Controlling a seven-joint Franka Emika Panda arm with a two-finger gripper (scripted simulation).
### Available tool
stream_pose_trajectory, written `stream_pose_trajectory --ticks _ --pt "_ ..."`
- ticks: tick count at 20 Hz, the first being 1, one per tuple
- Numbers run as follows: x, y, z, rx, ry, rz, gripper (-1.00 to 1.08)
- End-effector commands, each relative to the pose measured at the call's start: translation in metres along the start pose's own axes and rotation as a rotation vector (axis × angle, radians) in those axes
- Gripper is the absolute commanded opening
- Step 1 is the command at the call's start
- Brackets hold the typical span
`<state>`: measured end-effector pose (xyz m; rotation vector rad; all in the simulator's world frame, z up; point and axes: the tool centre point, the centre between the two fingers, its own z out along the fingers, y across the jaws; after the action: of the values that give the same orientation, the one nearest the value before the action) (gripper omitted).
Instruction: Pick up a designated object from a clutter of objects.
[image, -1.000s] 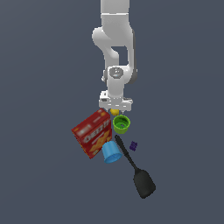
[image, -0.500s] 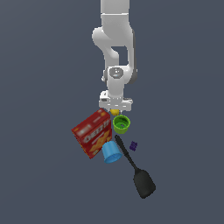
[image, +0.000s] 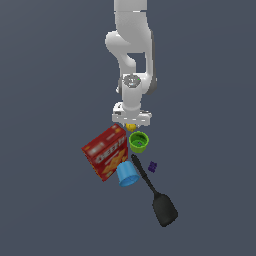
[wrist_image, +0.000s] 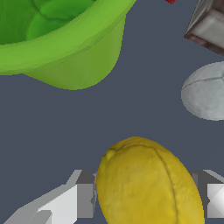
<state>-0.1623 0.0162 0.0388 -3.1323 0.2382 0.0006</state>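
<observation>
plain dark slate floor, no table edge visible. since a second ago i see arm barely shifted; white two-finger gripper (image: 131, 125) has settled low over small yellow lemon-like lump (wrist_image: 148, 183), fingers (wrist_image: 72, 199) closed either side, pinching it. lump sits between red cracker box (image: 106, 152) and green cup (image: 138, 142). i judge lifting comes next. count: one blue cup (image: 127, 174), one black spatula (image: 156, 196), one purple block (image: 152, 166).

Red cardboard cracker box (image: 106, 152): pale lettering across front face, reading "CHEEZ-IT". No legible text, numbers or signs elsewhere in exterior or wrist view.
</observation>
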Motion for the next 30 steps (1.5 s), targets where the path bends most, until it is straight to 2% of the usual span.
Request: stream_pose_trajectory --ticks 1,10,30 --pt "0.001 0.002 -0.008 0.000 0.001 0.000 -1.00" --pt "0.008 0.015 -0.054 0.001 0.001 0.000 -1.00" --pt "0.033 0.059 -0.208 0.000 0.001 0.001 -1.00"
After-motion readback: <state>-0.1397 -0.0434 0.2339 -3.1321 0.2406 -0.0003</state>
